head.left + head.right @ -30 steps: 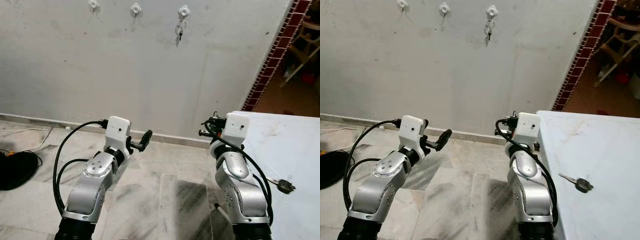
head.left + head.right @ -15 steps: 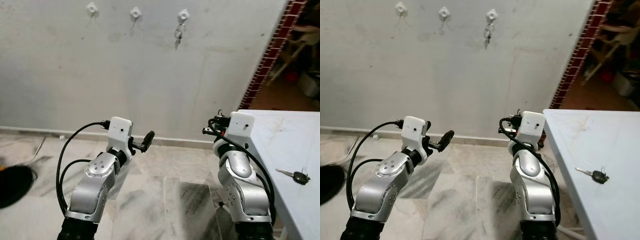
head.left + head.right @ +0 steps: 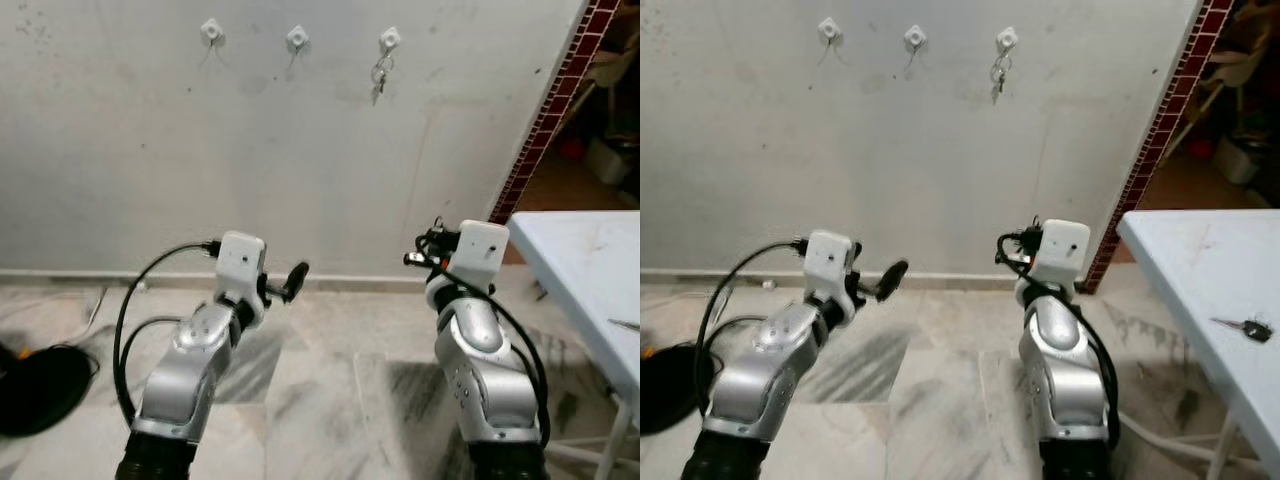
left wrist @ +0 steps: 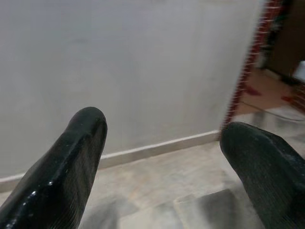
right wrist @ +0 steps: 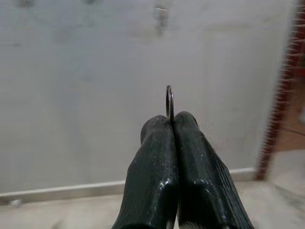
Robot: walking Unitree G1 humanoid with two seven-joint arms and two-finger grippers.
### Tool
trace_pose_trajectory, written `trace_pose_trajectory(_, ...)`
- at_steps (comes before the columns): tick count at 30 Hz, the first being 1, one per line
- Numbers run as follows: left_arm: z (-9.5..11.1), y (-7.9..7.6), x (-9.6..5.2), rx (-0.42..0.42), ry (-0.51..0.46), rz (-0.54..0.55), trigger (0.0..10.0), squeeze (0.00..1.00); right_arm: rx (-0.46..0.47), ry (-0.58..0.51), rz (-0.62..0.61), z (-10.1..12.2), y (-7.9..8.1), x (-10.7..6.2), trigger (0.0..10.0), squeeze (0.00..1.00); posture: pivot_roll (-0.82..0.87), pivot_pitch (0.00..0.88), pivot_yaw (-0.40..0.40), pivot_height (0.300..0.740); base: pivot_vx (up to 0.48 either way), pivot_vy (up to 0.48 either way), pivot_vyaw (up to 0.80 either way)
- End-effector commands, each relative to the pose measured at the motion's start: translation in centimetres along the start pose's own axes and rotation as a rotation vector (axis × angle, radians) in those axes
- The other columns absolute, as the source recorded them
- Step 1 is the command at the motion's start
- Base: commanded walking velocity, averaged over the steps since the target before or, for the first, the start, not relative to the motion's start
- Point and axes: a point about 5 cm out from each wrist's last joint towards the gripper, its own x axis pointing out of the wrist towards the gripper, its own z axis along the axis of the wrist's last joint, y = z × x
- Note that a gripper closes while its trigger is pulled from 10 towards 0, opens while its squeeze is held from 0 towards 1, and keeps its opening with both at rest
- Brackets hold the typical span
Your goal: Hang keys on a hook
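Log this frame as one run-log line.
phase: approach wall | right gripper: shut on key ring | left gripper: open, idle | hooks: right one holds keys | spare key on table

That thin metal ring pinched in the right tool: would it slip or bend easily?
The thin metal ring looks stiff, probably light. Held edge-on between the right tool's shut black fingers, it could pivot or slip, since smooth metal gives little grip.

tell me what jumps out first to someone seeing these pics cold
Three white hooks sit high on the grey wall, and the right hook already carries a bunch of keys. The right gripper pinches a thin metal key ring, held up facing that wall. Another key lies on the white table to the robot's right.
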Motion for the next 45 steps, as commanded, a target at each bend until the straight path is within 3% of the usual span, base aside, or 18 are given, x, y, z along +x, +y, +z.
trace_pose_trajectory(1, 0.2, -0.1, 0.3, -0.021, -0.005, 0.000, 10.0, 0.00, -0.005, -0.011, -0.016, 0.4, -0.4, 0.1, 10.0, 0.00, 0.11, 0.000, -0.038, 0.740, 0.000, 0.000, 0.00)
trace_pose_trajectory(17, 0.4, 0.2, 0.2, -0.070, -0.029, 0.011, 10.0, 0.00, -0.007, -0.005, 0.018, 0.2, 0.3, 0.1, 10.0, 0.00, 0.11, 0.000, -0.040, 0.740, 0.000, 0.000, 0.00)
trace_pose_trajectory(45, 0.0, 0.3, 0.0, -0.071, -0.015, 0.014, 10.0, 0.00, -0.011, 0.015, 0.083, -0.4, 1.2, -0.1, 10.0, 0.00, 0.12, 0.000, -0.042, 0.740, 0.290, 0.000, 0.00)
